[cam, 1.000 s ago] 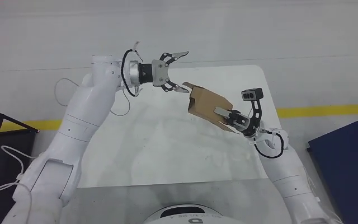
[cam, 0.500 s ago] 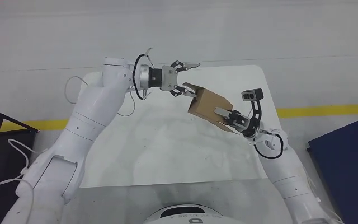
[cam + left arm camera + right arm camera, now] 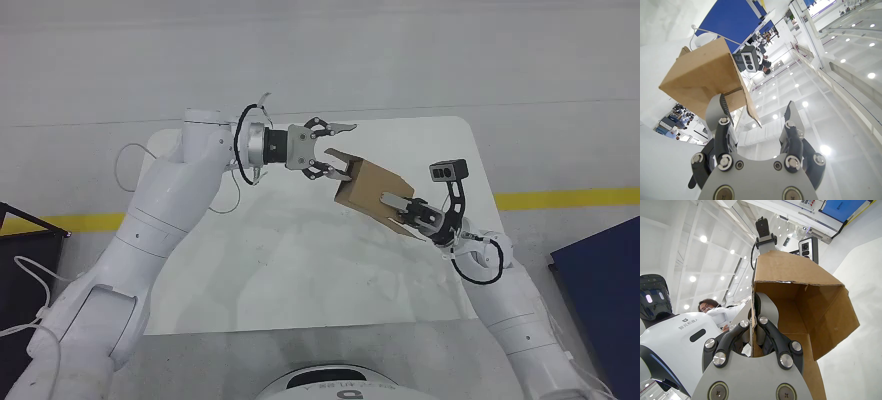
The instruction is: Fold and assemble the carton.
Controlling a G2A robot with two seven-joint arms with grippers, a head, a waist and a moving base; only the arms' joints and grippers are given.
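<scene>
One carton (image 3: 375, 188), right claw (image 3: 392, 203) clamped on its wall (left claw (image 3: 345, 150) wide, astride flap edge)

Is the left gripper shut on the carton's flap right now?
No: in the left wrist view the left gripper stands open, its jaws spread wide around the flap edge of the carton without pinching it.

The left arm (image 3: 165, 215) runs from the near left to the far middle of the table, its wrist pointing right. The left gripper (image 3: 343, 150) is spread wide around an end flap of the carton (image 3: 375, 186), one finger (image 3: 723, 108) against the cardboard. The right arm (image 3: 505, 300) angles in from the near right. The right gripper (image 3: 398, 205) is pinched on a carton wall, one finger (image 3: 762, 306) inside and one outside.
</scene>
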